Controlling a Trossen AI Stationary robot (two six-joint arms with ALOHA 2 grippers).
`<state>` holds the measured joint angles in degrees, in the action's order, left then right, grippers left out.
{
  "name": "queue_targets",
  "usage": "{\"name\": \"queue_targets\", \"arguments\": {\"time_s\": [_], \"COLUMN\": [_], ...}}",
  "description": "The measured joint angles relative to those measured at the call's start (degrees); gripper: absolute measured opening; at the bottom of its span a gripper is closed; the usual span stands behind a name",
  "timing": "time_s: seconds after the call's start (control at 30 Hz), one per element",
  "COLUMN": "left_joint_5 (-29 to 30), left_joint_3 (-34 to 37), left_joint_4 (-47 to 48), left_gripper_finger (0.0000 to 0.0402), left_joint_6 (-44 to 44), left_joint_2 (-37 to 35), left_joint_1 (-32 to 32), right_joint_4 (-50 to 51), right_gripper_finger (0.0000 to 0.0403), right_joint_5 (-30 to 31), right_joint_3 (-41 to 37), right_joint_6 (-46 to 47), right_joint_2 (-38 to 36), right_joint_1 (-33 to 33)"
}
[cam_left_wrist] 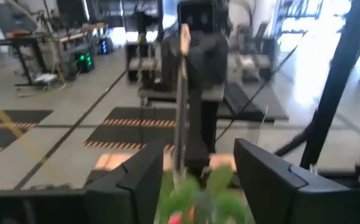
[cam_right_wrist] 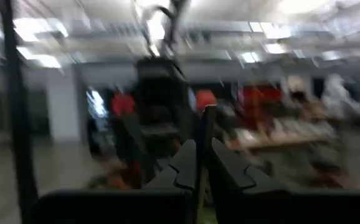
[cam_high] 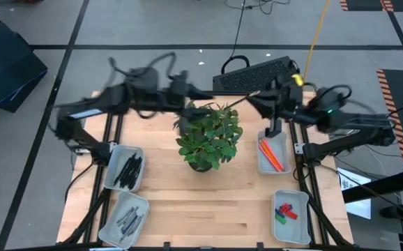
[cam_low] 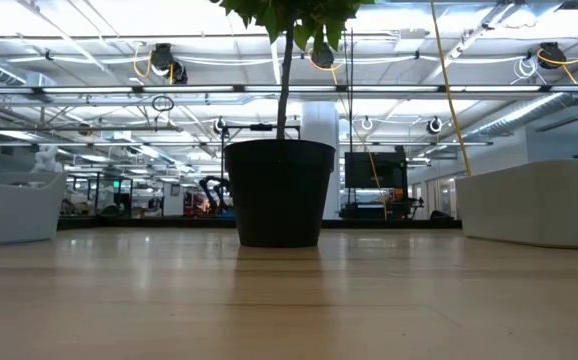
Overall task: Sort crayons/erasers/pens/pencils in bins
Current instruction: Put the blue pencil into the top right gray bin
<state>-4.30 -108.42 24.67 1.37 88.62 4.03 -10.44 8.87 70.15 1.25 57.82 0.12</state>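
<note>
Left gripper (cam_left_wrist: 195, 150): held high over the potted plant (cam_high: 208, 136) at the middle of the table's far half; the fingers are spread wide, nothing is gripped, and a thin dark stick (cam_left_wrist: 181, 106) stands in the gap between them.
Right gripper (cam_right_wrist: 202, 152): raised just beside the plant on the right arm's side, facing the left gripper; the fingers are pressed together on the thin dark stick.
Thin dark stick: held in the air above the leaves, reaching from the right gripper towards the left one; whether it is a pen or a pencil cannot be told.
Pens (cam_high: 128, 169): laid in the far bin (cam_high: 113, 162) on the left side.
Near left bin (cam_high: 109, 224): filled with greyish sticks (cam_high: 127, 217) of a kind that cannot be told.
Pencils (cam_high: 271, 155): orange and red, laid in the far right bin (cam_high: 282, 143), below the right arm.
Erasers (cam_high: 286, 212): blue, red and green, gathered in the near right bin (cam_high: 300, 224).
Pot (cam_low: 279, 190): dark and round, set upright on the wooden table (cam_high: 208, 202).
Black case with a handle: placed beyond the table's far edge.
</note>
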Motion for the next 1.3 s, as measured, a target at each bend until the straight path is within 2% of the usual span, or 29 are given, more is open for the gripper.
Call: {"name": "queue_targets", "arguments": {"time_s": [0.13, 0.27, 0.4, 0.53, 0.7, 0.93, 1.1, 1.3], "left_joint_5": [3.1, 9.5, 15.8, 18.5, 21.6, 22.4, 22.0, 17.5], "left_joint_3": [0.0, 0.0, 0.6, 5.5, 15.6, 26.2, 29.7, 30.3], "left_joint_4": [10.0, 21.0, 28.6, 28.7, 27.9, 27.4, 24.5, 24.5], "left_gripper_finger": [0.0207, 0.0193, 0.0172, 0.0152, 0.0135, 0.0127, 0.0127, 0.0127], "left_joint_6": [2.2, 2.0, -1.1, -4.4, -10.1, -12.5, -9.5, -12.4], "left_joint_2": [-7.2, -14.4, -20.5, -26.3, -32.3, -36.0, -34.8, -33.4], "left_joint_1": [0.1, -0.8, -2.3, -3.9, -6.0, -7.2, -7.2, -7.2], "right_joint_4": [24.0, 46.1, 64.8, 75.0, 80.5, 80.2, 77.6, 75.3], "right_gripper_finger": [0.0014, 0.0014, 0.0014, 0.0014, 0.0014, 0.0014, 0.0016, 0.0042], "right_joint_5": [7.1, 14.6, 16.7, 16.8, 13.0, 3.4, 2.2, 1.6], "right_joint_3": [11.3, 18.2, 18.2, 13.1, 1.8, -12.9, -19.1, -23.8], "right_joint_6": [0.0, 7.0, 19.5, 32.1, 45.5, 55.8, 57.2, 55.2], "right_joint_2": [0.0, 0.5, 0.6, 1.3, 1.1, 2.3, 4.8, 7.7], "right_joint_1": [0.0, -0.1, -1.3, -1.6, -1.8, -4.0, -6.7, -8.7]}}
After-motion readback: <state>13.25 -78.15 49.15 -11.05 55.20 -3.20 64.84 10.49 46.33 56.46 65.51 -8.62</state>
